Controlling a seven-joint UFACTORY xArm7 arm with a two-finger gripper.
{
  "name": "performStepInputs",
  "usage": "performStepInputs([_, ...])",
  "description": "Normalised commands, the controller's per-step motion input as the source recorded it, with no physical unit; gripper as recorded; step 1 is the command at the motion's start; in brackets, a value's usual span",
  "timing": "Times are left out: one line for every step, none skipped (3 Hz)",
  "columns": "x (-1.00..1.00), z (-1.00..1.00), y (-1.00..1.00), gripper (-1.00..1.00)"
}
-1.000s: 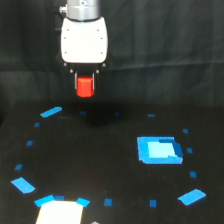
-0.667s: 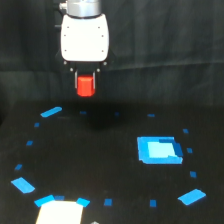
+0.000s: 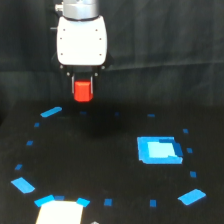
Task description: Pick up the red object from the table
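Exterior view: the tool [image 3: 83, 90] hangs below the white arm housing [image 3: 81, 41], with its jaws clamped on the red object [image 3: 82, 91], which sits between them, lifted clear of the bench [image 3: 100, 165]. The object appears to be a small, solid, rigid block, judged light and unlikely to deform or break; its faces look smooth, so some slip is possible if clamping force is relaxed. The present hold on two opposite sides, with the block narrower than the jaw span, is judged the correct place to grip. Directly beneath the tool the bench is dark and bare. A slanted blue tape strip [image 3: 51, 111] lies below and toward the exterior view's left of the tool. The bright blue rectangle [image 3: 158, 150] lies well below and toward the exterior view's right. Small blue tape marks [image 3: 107, 202] form a loose ring around the bench, and a pale rectangular item [image 3: 60, 212] sits at the lower edge. All are flat and well apart from the tool; nothing stands in its way. A black curtain [image 3: 165, 55] hangs behind.
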Motion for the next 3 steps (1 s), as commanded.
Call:
performStepInputs([-0.01,-0.04,-0.14,-1.00])
performStepInputs([0.19,0.11,-0.08,-1.00])
performStepInputs([-0.14,-0.55,-0.02,-1.00])
